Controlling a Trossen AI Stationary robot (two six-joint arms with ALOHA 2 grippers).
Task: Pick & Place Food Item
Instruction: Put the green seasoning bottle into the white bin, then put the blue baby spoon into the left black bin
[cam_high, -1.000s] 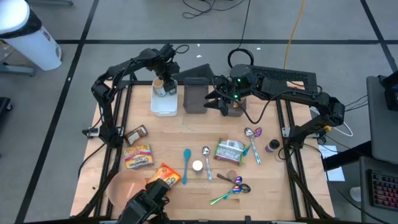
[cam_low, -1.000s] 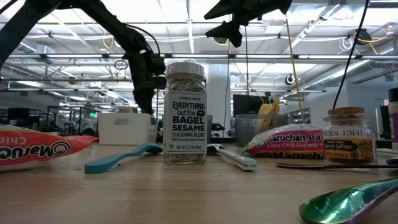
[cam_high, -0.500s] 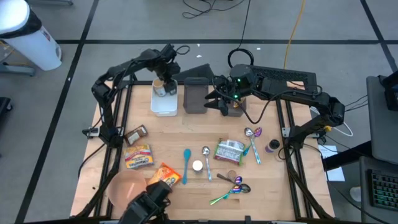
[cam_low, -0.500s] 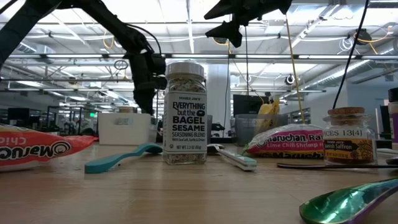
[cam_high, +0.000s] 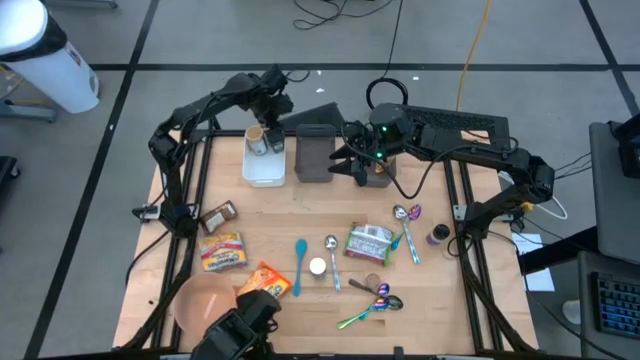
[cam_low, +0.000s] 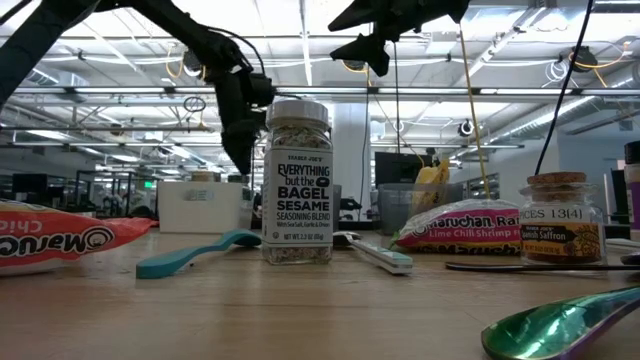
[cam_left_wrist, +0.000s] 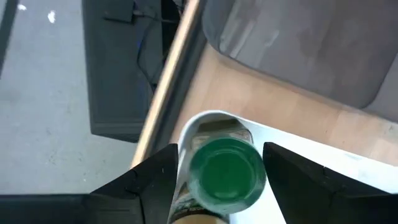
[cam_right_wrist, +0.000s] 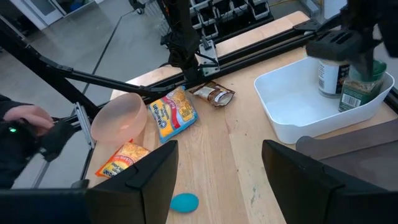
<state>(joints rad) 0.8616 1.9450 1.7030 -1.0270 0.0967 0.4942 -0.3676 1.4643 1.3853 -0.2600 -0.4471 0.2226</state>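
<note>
Left gripper (cam_left_wrist: 217, 180) parted above a green-lidded jar (cam_left_wrist: 227, 171)
Its fingers (cam_left_wrist: 155, 180) flank the jar without touching; the jar stands in the white bin (cam_high: 263, 165) at the wooden table's (cam_high: 300, 215) far left; the right gripper (cam_high: 350, 160) hangs spread, empty, over the grey bin (cam_high: 312, 150)

A wooden counter (cam_high: 300, 205) carries a white bin (cam_high: 262, 172) and grey bin (cam_high: 312, 160) at its far edge, snack packets (cam_high: 222, 251), a blue spoon (cam_high: 299, 265), a seasoning jar (cam_high: 317, 266) and a pink bowl (cam_high: 203, 301) nearer.
</note>
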